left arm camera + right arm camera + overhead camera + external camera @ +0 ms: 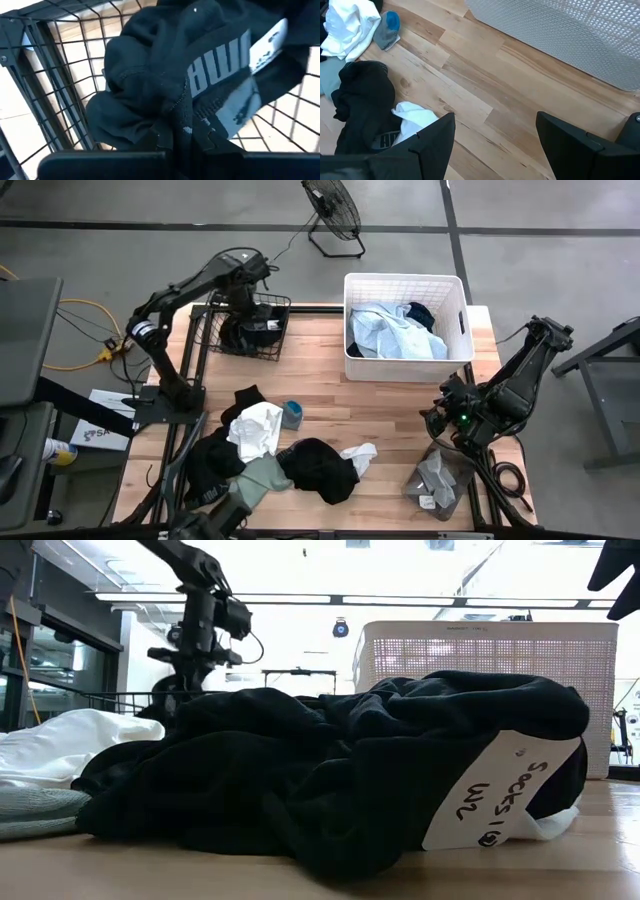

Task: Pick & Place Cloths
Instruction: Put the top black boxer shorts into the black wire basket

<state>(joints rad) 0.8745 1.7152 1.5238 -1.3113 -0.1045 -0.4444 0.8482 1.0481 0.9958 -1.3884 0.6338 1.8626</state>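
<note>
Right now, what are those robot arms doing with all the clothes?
They are sorting laundry. The left gripper is over the black wire basket, shut on a black garment with white lettering that hangs inside it. The right gripper is open and empty above bare table, near the white laundry basket, which already holds pale blue clothes. A pile of black, white and green cloths still lies on the table's front.
</note>
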